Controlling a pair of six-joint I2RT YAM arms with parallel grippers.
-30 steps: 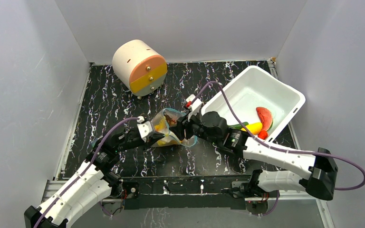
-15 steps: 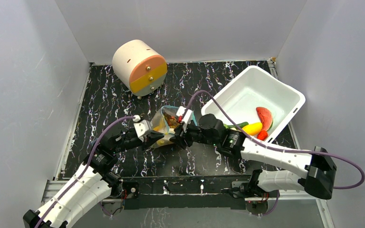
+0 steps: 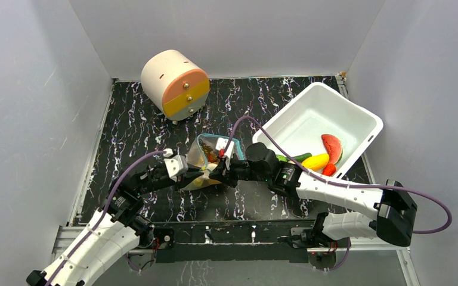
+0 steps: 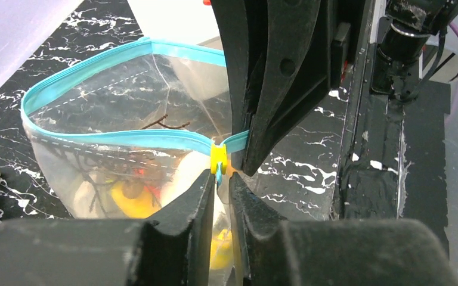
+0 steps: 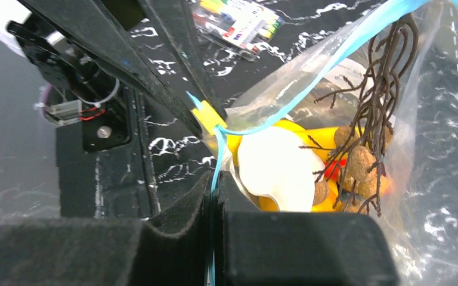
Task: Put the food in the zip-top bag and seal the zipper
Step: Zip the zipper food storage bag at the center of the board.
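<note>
The clear zip-top bag (image 3: 206, 156) stands on the black table between my two grippers, its mouth open in a loop. The teal zipper (image 4: 95, 65) carries a yellow slider (image 4: 217, 159). Inside the bag are food pieces: a white piece (image 5: 277, 167), yellow pieces and a brown stemmed cluster (image 5: 364, 161). My left gripper (image 3: 198, 174) (image 4: 220, 182) is slightly open at the bag's edge just below the slider. My right gripper (image 3: 222, 174) (image 5: 213, 187) is shut on the zipper strip beside it, and its fingers (image 4: 280, 77) face the left ones.
A white tub (image 3: 358, 113) at the right holds a red watermelon slice (image 3: 332, 146), a yellow piece (image 3: 316, 161), a green piece (image 3: 298, 157) and a small red piece (image 3: 330, 169). A cream and orange drum with drawers (image 3: 175, 83) stands at the back left. A small packet with coloured marks (image 5: 238, 21) lies beyond the bag.
The right gripper has moved nearer and a little left, carrying the bag's corner with it. The right arm has stretched further across.
</note>
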